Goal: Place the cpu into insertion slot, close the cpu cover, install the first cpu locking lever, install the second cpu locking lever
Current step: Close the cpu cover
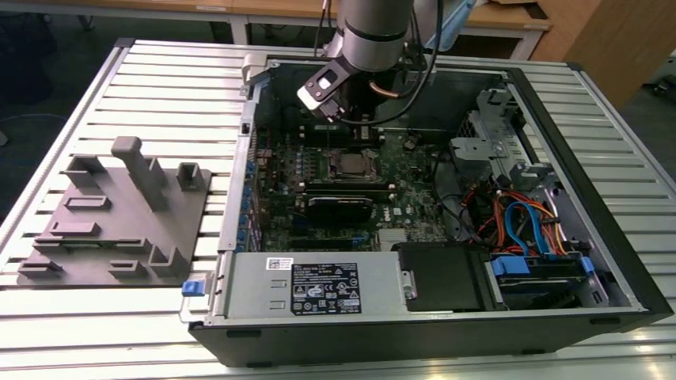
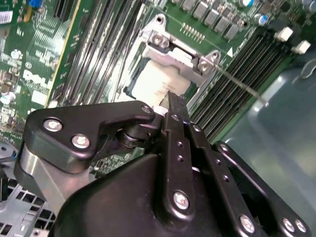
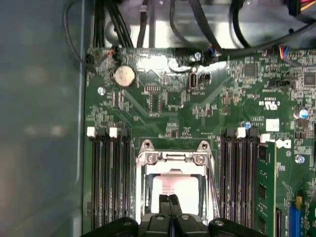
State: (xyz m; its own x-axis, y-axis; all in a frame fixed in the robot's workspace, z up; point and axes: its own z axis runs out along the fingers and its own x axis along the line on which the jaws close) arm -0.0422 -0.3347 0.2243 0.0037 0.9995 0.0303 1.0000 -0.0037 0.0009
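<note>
Over socketed dull-silver square cpu (image 3: 185,189), black claw (image 3: 169,199) tips pressed together.

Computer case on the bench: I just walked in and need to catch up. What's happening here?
A robot arm is reaching into the open computer case. Its gripper, fingers together, hangs close over the cpu, which sits in the insertion slot and shows through the window of the cpu cover. A thin metal lever sticks out beside the socket.

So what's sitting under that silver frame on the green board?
The cpu: its pale top shows through the window in the cover. Its edges and the slot below are hidden by that cover, and the shut gripper blocks part of it.
</note>
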